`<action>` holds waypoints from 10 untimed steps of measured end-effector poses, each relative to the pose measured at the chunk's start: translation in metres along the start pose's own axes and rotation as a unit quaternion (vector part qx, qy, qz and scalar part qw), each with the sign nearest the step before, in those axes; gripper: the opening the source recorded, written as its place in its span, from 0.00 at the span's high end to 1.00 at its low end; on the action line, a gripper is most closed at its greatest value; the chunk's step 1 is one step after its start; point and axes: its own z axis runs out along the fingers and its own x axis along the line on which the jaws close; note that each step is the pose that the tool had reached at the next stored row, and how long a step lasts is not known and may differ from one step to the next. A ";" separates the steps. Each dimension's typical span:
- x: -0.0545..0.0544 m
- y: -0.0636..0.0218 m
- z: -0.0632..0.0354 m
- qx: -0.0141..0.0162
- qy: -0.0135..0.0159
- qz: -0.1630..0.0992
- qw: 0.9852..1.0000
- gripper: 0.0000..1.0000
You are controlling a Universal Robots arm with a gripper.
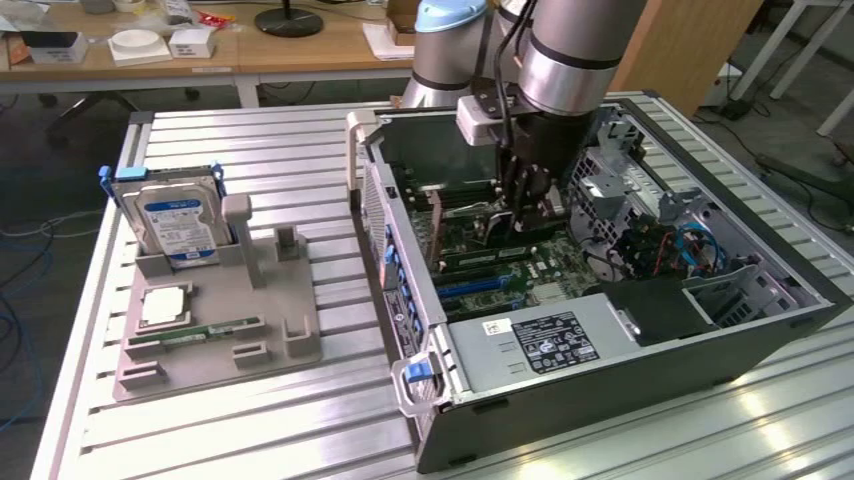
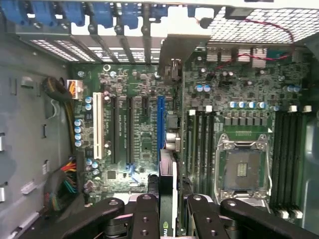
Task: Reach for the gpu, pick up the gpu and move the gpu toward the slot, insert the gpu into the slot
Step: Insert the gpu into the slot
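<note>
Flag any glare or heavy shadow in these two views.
Exterior view: glare streaks the aluminium table at the exterior view's right, and the computer case is shaded inside under the arm. Wrist view: the vent grille is blown out white, the motherboard is evenly lit, the gripper reads near-black.

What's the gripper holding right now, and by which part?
The gripper holds the gpu, its jaws closed on the card's edge that faces away from the motherboard.
</note>
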 end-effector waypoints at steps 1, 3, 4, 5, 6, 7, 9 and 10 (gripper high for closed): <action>0.001 0.0010 0.0008 0.000 0.000 0.000 1.000 0.73; 0.001 0.0056 0.0022 0.000 0.000 0.000 1.000 0.73; 0.001 0.0069 0.0026 0.000 0.000 0.000 1.000 0.73; 0.001 0.0075 0.0033 0.000 0.000 0.000 1.000 0.73; 0.001 0.0075 0.0045 0.000 0.000 0.000 1.000 0.73; 0.001 0.0075 0.0061 -0.001 0.000 0.000 1.000 0.73; 0.003 0.0076 0.0095 -0.001 0.000 0.000 1.000 0.73; 0.004 0.0077 0.0113 -0.001 0.000 0.000 1.000 0.73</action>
